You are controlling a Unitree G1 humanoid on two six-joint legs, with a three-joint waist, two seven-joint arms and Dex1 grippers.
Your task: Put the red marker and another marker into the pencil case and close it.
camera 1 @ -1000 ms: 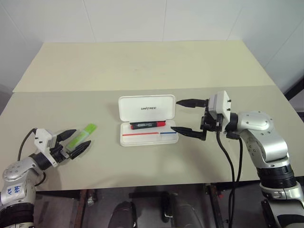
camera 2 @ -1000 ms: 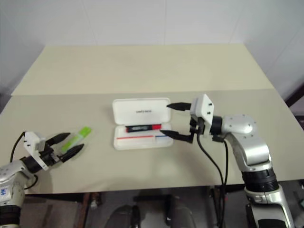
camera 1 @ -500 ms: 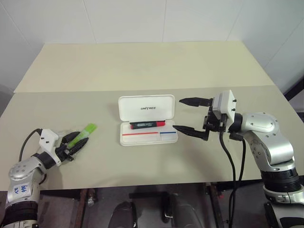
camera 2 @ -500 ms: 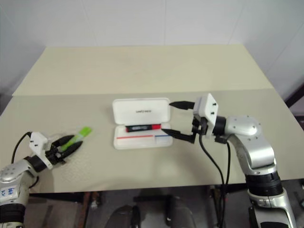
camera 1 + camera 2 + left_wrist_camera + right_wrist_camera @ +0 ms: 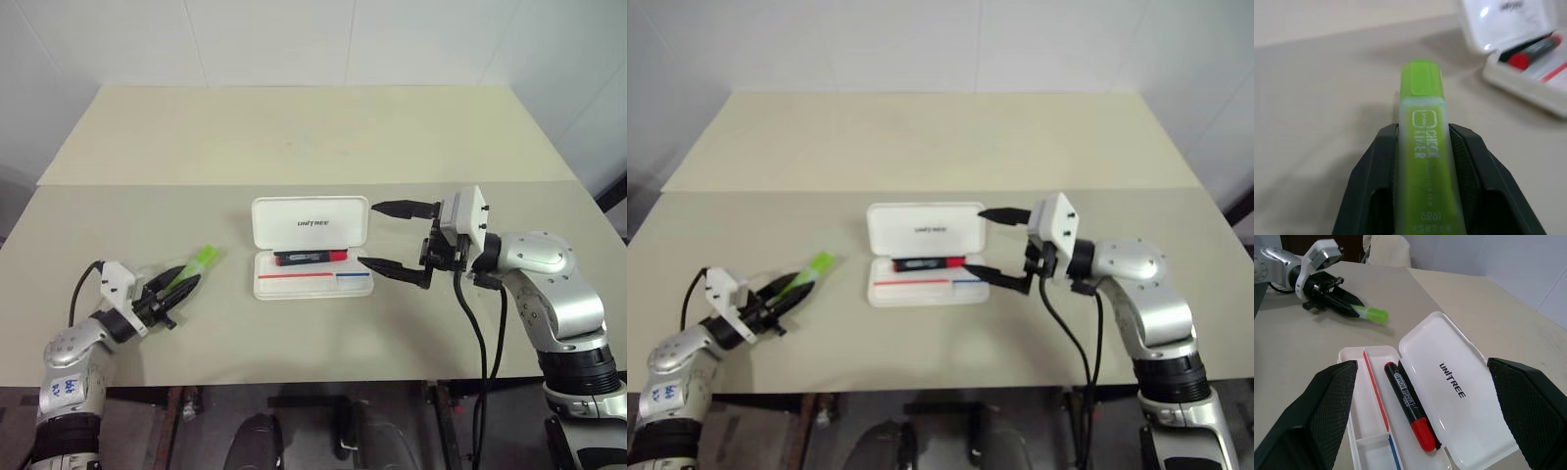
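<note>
The beige worktop (image 5: 294,137) between the left fingers (image 5: 1378,166) and the pencil case (image 5: 312,247) lies bare. Those fingers are clenched on the green highlighter (image 5: 1426,142), its cap sticking out past the tips and its rear end cut off; the barrel reads "CHECK LINER" and "6261". The right fingers (image 5: 392,266) stand spread apart just beside the open case. The lid reads "UNITREE". The red marker (image 5: 1408,406) lies in the tray, labelled "WHITE BOARD".

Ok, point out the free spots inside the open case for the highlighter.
The pencil case has its front tray strip, beside the red stripe, bare. The red marker fills the strip along the hinge.
</note>
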